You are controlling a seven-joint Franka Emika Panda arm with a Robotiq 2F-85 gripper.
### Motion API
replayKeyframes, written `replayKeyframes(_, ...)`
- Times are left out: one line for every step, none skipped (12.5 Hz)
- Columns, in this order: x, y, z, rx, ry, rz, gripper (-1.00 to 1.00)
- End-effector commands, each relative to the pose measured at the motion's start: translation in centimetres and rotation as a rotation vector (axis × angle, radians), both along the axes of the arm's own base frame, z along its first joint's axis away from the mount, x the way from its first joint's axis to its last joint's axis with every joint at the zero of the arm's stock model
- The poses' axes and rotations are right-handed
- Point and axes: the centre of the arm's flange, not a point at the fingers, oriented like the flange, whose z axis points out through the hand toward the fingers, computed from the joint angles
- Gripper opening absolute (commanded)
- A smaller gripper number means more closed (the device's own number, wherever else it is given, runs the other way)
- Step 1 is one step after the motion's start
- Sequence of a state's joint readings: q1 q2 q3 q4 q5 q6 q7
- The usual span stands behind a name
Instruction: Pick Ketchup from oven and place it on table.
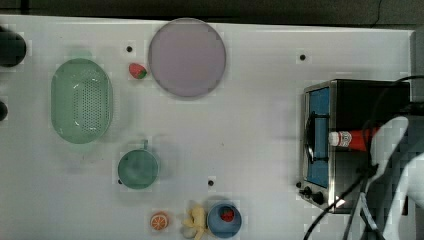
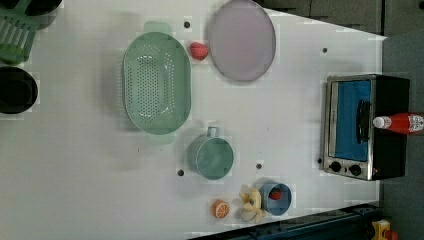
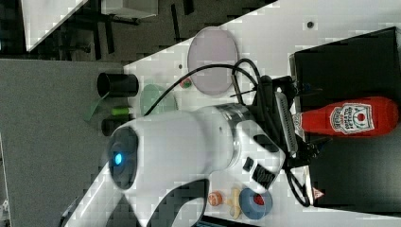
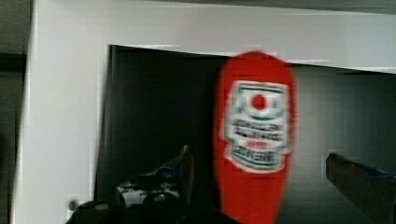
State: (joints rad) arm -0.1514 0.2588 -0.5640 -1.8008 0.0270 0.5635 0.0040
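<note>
The Ketchup [image 1: 350,138] is a red bottle with a white cap, lying on the oven's [image 1: 350,100] black top with its cap toward the blue glass door. The left view has the Ketchup [image 2: 402,123] on the oven [image 2: 350,125] at its right edge. In the right view my gripper [image 3: 316,116] sits at the cap end of the Ketchup [image 3: 354,117]. In the wrist view my gripper [image 4: 259,161] is open, with one finger on each side of the Ketchup [image 4: 254,130] and clear gaps between them. The white table [image 1: 250,125] lies below.
On the table are a lilac plate [image 1: 187,57], a green colander [image 1: 81,100], a teal cup [image 1: 138,168], a strawberry [image 1: 137,70], an orange slice [image 1: 159,220] and a blue bowl [image 1: 224,219]. Black cables [image 1: 360,190] hang beside the oven's knobs.
</note>
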Motion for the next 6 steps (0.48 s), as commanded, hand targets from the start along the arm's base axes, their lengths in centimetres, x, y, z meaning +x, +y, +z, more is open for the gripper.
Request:
replayKeyframes(-1.9,-2.5,-1.1,0.057,-0.037,-0.115,1.0)
replayKeyframes(-1.9,-2.7,-1.7,0.057,-0.034,-0.122,1.0)
replayKeyframes(-1.8,-2.8,-2.7,0.073,-0.035,-0.137,1.0)
replayKeyframes(-1.6,-2.9,-3.7,0.082,-0.033,-0.147,1.0)
replayKeyframes(-1.5,-3.0,-4.7,0.081,-0.024,-0.15,1.0)
replayKeyframes(-1.1,-3.1,-5.3,0.072,-0.026,-0.149,1.0)
